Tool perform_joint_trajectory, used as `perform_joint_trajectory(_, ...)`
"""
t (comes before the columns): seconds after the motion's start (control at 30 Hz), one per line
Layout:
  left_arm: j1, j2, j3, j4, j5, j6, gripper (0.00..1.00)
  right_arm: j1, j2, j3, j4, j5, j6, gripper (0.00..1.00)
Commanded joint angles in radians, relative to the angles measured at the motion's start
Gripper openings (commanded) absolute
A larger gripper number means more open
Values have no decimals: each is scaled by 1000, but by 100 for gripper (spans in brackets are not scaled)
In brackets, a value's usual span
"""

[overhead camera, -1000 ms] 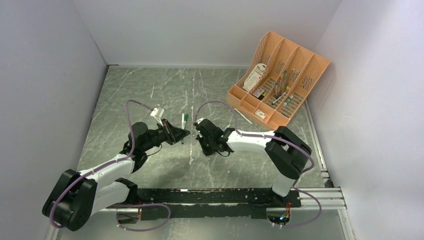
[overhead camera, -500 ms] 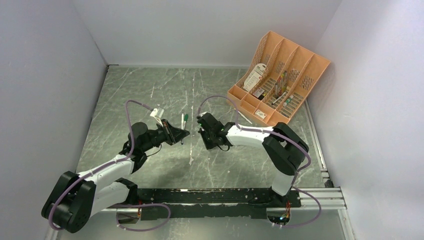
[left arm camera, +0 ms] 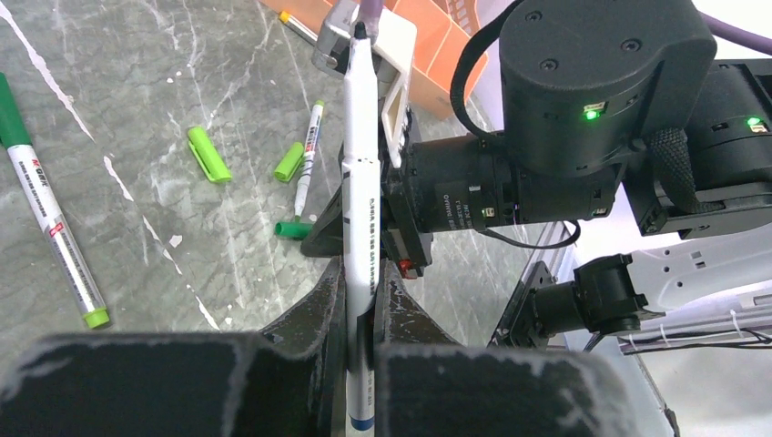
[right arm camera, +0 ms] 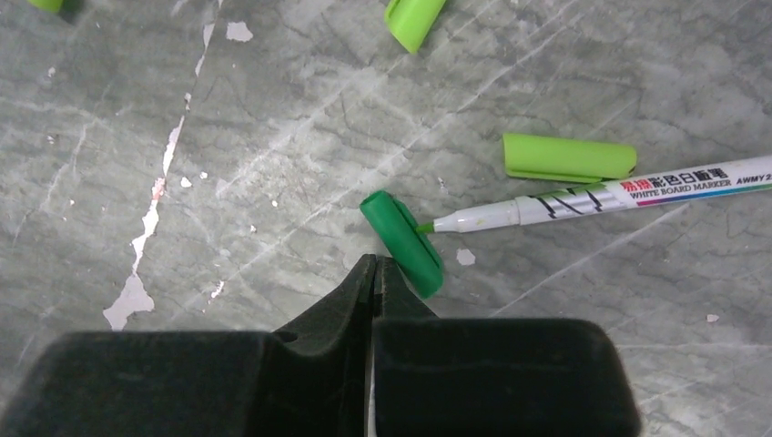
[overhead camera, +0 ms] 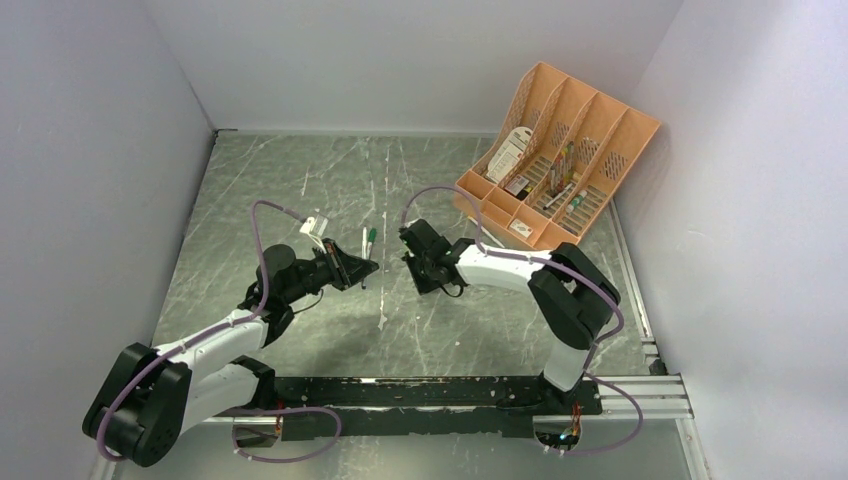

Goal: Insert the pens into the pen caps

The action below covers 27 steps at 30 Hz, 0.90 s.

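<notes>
Scuffed marbled table, smooth green plastic cap, glossy white pen, orange organizer perhaps plastic

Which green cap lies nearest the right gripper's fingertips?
The darker green cap, just beside the right gripper, at the tip of the uncapped pen. The two lime caps lie farther off.

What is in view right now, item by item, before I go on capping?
held pen: one, white, dark tip, in the left end effector
uncapped pen: one, white, on the table, tip at the dark green cap
green-ended pen: one, white, lying apart from the caps
light green caps: two, loose near the uncapped pen
dark green cap: one, just ahead of the right end effector
thin white stick: one, beside the organizer
organizer: one, orange, back right, stationery inside
left end effector: clamped on the held pen
right end effector: shut, empty
</notes>
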<state>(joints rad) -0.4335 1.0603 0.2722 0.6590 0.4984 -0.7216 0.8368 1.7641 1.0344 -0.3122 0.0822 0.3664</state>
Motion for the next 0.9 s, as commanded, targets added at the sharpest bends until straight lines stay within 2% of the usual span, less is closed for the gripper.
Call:
perform_joint_trajectory(0.0, 7, -8, 19, 14, -6, 9, 7, -10, -35, -55, -9, 4, -3, 0)
perform_joint_trajectory(0.37, 7, 10, 27, 24, 3, 8, 7, -63, -22, -76, 31, -20, -13, 0)
perform_joint_trajectory(0.8, 7, 25, 40, 4, -7, 20, 7, -119, 85, 82, 31, -25, -82, 0)
perform_joint_trajectory(0.87, 8, 27, 42, 3, -9, 21, 7, -118, 85, 89, 44, -31, -82, 5)
